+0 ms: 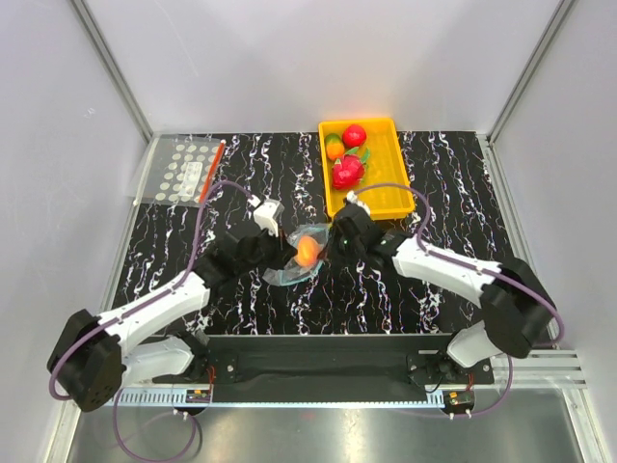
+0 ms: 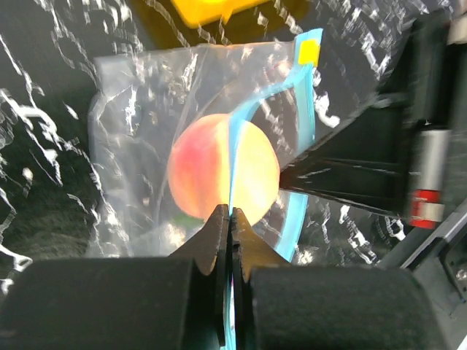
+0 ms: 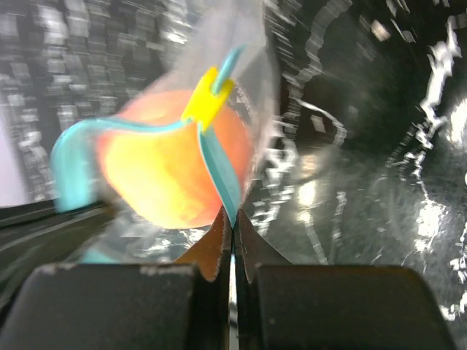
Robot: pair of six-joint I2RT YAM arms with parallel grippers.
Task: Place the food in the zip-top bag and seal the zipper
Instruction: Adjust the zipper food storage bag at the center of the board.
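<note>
Held near desk (image 1: 424, 304) centre: clear zip-top bag (image 1: 287, 274) enclosing peach-orange toy fruit (image 1: 308, 250); left claw (image 2: 230, 216) and right claw (image 3: 233, 219) each clamped tight on its pale blue zipper (image 2: 235, 153).

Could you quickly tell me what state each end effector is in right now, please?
Left end effector: closed, pinching the zipper of the zip-top bag.
Right end effector: closed, pinching the same zipper.

The top view looks down from behind the arm bases (image 1: 183, 359) over the whole surface (image 1: 463, 174). The 2 wrist views sit close, sharing the peach (image 2: 197, 168) from opposite sides.
</note>
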